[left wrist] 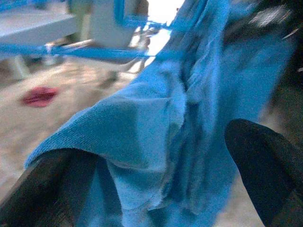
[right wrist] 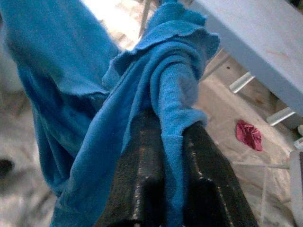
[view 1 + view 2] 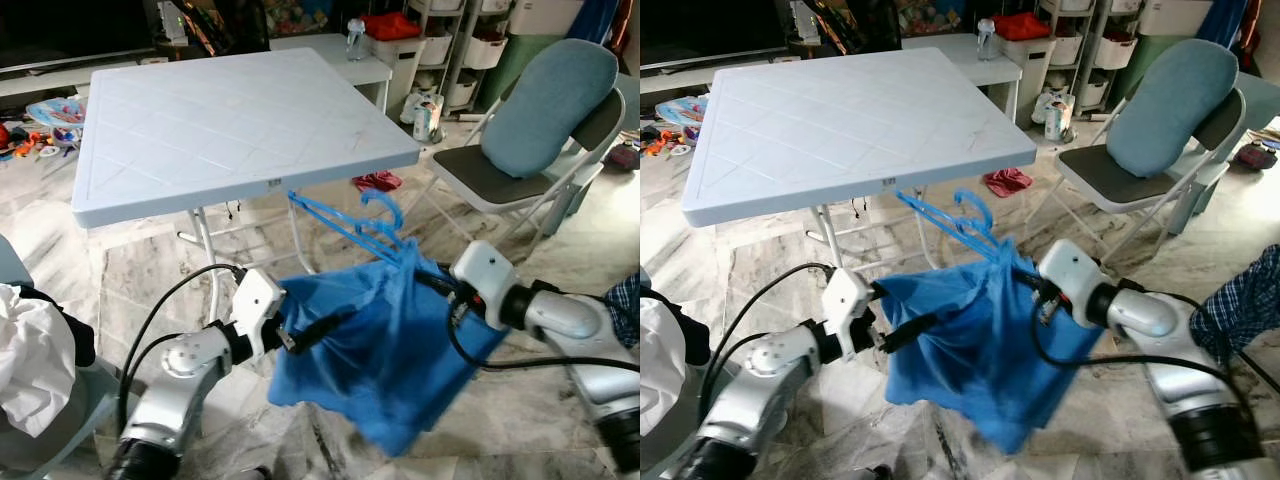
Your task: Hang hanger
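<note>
My right hand pinches a bunched fold of the blue garment, which drapes from the blue hanger just below the white surface's front edge. My left hand, fingers spread, reaches into the cloth's upper left side.
</note>
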